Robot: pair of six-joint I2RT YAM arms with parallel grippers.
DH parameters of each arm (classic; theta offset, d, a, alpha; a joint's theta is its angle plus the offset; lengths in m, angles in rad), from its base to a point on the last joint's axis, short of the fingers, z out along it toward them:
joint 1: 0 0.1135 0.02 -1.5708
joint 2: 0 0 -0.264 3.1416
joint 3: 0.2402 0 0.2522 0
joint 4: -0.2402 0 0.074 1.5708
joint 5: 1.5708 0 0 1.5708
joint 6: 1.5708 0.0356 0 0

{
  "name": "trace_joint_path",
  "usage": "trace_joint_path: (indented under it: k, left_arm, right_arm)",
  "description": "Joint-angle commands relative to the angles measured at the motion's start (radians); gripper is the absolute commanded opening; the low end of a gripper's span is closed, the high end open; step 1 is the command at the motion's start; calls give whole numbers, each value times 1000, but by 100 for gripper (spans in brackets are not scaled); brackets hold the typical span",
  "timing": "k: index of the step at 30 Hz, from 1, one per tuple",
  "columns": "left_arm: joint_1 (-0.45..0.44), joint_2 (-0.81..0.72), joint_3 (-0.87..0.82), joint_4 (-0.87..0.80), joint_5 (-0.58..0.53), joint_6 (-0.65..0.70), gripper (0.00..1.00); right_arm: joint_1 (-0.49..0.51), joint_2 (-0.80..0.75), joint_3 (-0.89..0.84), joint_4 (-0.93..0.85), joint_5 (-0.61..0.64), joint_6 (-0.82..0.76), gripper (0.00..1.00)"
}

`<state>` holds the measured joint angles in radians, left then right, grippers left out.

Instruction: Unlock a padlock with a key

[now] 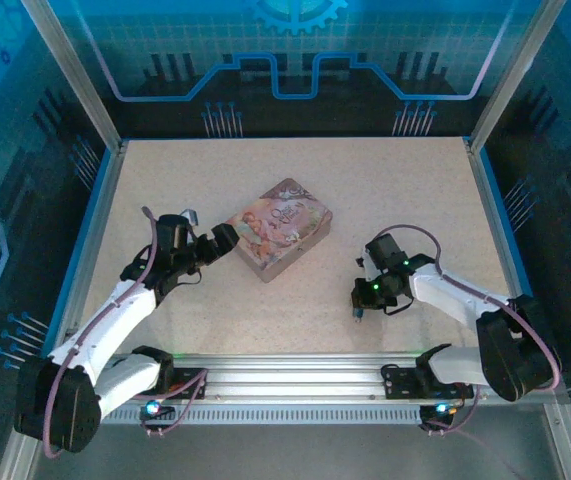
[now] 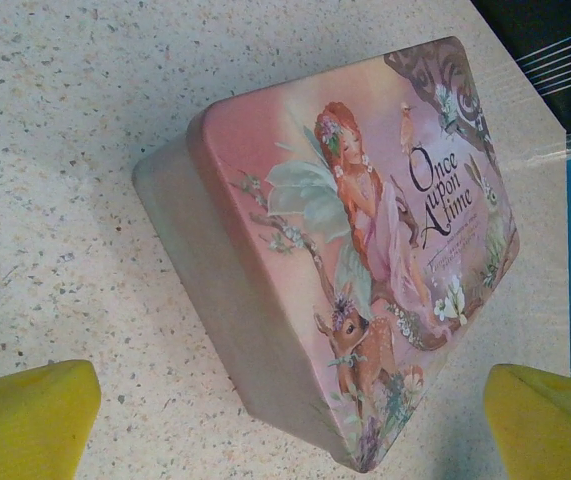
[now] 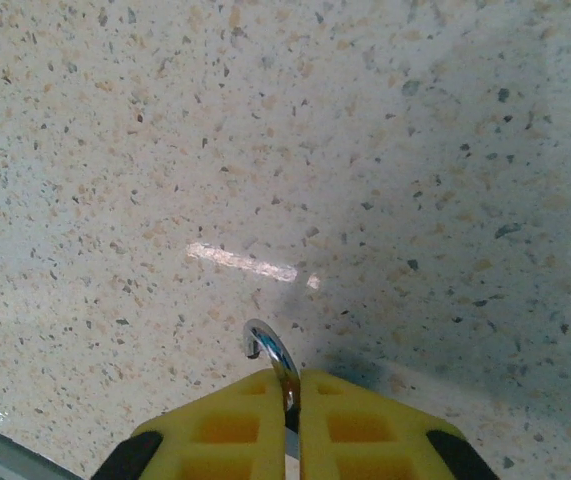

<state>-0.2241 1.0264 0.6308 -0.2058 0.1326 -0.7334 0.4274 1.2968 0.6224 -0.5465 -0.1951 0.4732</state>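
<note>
Right gripper point(image 3: 293, 388) is pinched tight on the padlock point(image 3: 276, 356). Only its silvery shackle curls out between the yellow fingers, low over the speckled table point(image 3: 385, 150). The left gripper point(image 2: 285, 390) is spread wide, its fingers either side of the pink tin's point(image 2: 365, 250) near corner and clear of it.
</note>
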Motion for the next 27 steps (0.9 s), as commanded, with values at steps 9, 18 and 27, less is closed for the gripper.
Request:
trace_joint_path:
  k: [9,18,27]
  left_arm:
    - [34,-33,26,-41,42,2,99]
    - [93,-105,61,-62,-48,53,99]
    - [127,-123,49,17,-349,238,99]
  right_arm:
    - [7,-40,54,-29,11,-25,23]
    - [-38,-194,114,-25,148,-105,36]
    - [-212,-314,52,187,278,-227,80]
